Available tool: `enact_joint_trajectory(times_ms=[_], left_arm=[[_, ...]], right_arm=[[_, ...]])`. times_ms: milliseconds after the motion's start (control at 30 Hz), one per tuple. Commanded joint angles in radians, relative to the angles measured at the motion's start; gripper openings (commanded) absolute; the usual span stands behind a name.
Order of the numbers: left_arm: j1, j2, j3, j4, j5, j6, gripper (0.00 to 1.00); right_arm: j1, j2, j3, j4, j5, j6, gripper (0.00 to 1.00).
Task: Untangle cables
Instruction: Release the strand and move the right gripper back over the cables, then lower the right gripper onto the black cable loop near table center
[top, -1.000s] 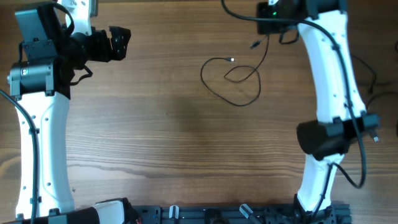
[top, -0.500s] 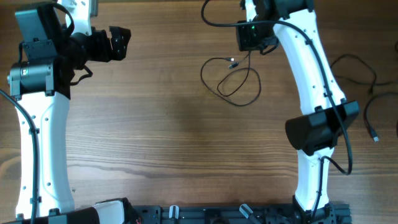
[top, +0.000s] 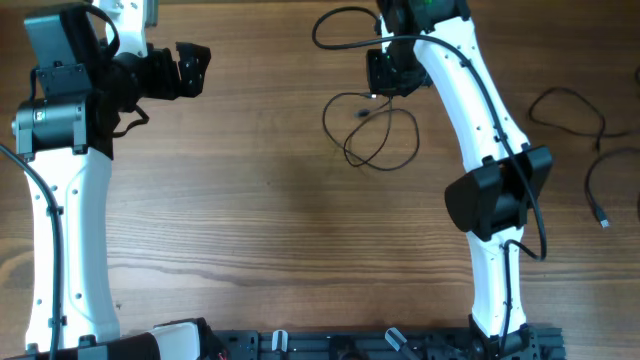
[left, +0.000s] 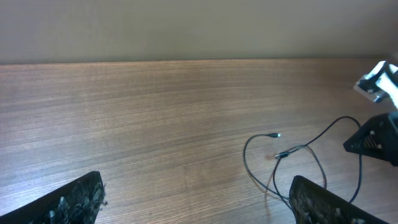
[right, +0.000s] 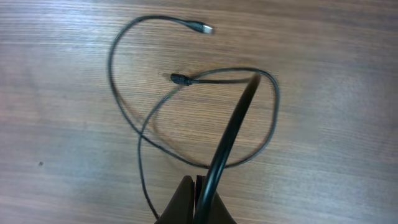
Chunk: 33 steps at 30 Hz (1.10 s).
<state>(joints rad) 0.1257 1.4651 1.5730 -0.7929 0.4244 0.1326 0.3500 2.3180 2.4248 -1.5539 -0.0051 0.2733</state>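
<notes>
Right tool (right: 196, 199) pinched shut on thin black looped cord (right: 231, 132); one strand raised, rest lying on brown wooden counter (top: 250, 200). Left tool (left: 196, 194) spread wide, empty. Mid-untangle, likely; next, let your strand drop onto the loops.

Pretty plain setup: a wooden table (top: 250, 220), warm brown, with long grain lines running side to side and a few darker streaks. Behind its far edge is a plain beige-grey wall (left: 186, 28). Along the near edge sits a black rail (top: 330, 345) with small clips or brackets, hard to tell which. There's one tiny dark speck (right: 40, 164) on the wood.
</notes>
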Motion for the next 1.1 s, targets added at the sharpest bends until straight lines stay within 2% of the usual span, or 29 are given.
enact_joint_trajectory(times_ms=[0, 33, 67, 200, 233, 267, 667, 867, 1000, 1067], left_arm=[[0.006, -0.006, -0.004, -0.008, 0.017, 0.001, 0.98], [0.006, -0.006, -0.004, -0.008, 0.016, 0.001, 0.98], [0.006, -0.006, -0.004, -0.008, 0.016, 0.001, 0.98], [0.006, -0.006, -0.004, -0.008, 0.016, 0.001, 0.98], [0.006, -0.006, -0.004, -0.008, 0.016, 0.001, 0.98], [0.006, -0.006, -0.004, -0.010, 0.016, 0.001, 0.98], [0.006, -0.006, -0.004, -0.027, 0.016, 0.001, 0.98], [0.006, -0.006, -0.004, -0.028, 0.016, 0.001, 0.98], [0.006, -0.006, -0.004, -0.031, 0.016, 0.002, 0.99], [0.006, -0.006, -0.004, -0.031, 0.016, 0.012, 0.98]], right_arm=[[-0.013, 0.029, -0.063, 0.024, 0.084, 0.045, 0.05], [-0.019, 0.029, -0.079, 0.030, 0.084, 0.045, 0.05], [-0.025, 0.030, -0.097, 0.038, 0.084, 0.045, 0.09], [-0.039, 0.030, -0.133, 0.050, 0.092, 0.027, 0.39], [-0.039, 0.030, -0.133, 0.058, 0.092, 0.010, 0.53], [-0.039, 0.027, -0.132, 0.069, 0.095, 0.002, 0.56], [-0.039, 0.023, -0.132, 0.185, 0.018, -0.139, 0.58], [-0.039, 0.019, -0.117, 0.267, 0.032, -0.136, 0.65], [-0.039, 0.018, -0.085, 0.258, 0.168, -0.060, 0.66], [-0.039, 0.013, -0.079, 0.255, 0.154, -0.095, 0.66]])
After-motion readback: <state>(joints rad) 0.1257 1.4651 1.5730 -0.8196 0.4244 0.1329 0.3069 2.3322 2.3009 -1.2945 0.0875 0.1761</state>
